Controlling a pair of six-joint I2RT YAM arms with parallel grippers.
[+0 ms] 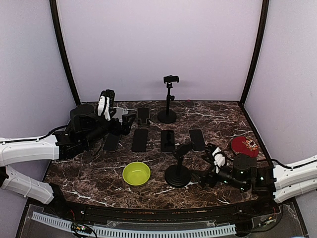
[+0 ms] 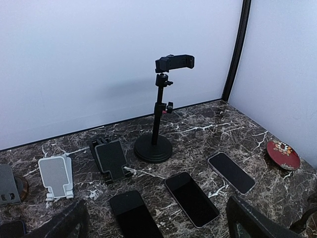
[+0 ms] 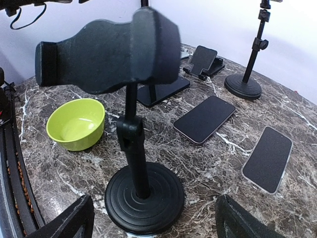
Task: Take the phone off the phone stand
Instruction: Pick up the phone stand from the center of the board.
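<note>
Several dark phones lie flat in a row on the marble table (image 1: 218,119); several show in the top view (image 1: 139,140), several in the left wrist view (image 2: 190,198) and two in the right wrist view (image 3: 204,119). A tall black stand (image 1: 168,99) at the back has an empty clamp (image 2: 174,62). A short black stand (image 1: 178,171) at the front also has an empty clamp (image 3: 104,49). I see no phone held in any stand. My right gripper (image 1: 200,176) is open, its fingers (image 3: 64,223) near the short stand, apart from it. My left gripper (image 1: 128,123) is open and empty above the left phones.
A black folding stand (image 2: 111,158) and a white folding stand (image 2: 55,176) sit at the back left. A green bowl (image 1: 136,173) stands left of the short stand. A red plate (image 1: 244,145) lies at the right edge. A flat wall closes the back.
</note>
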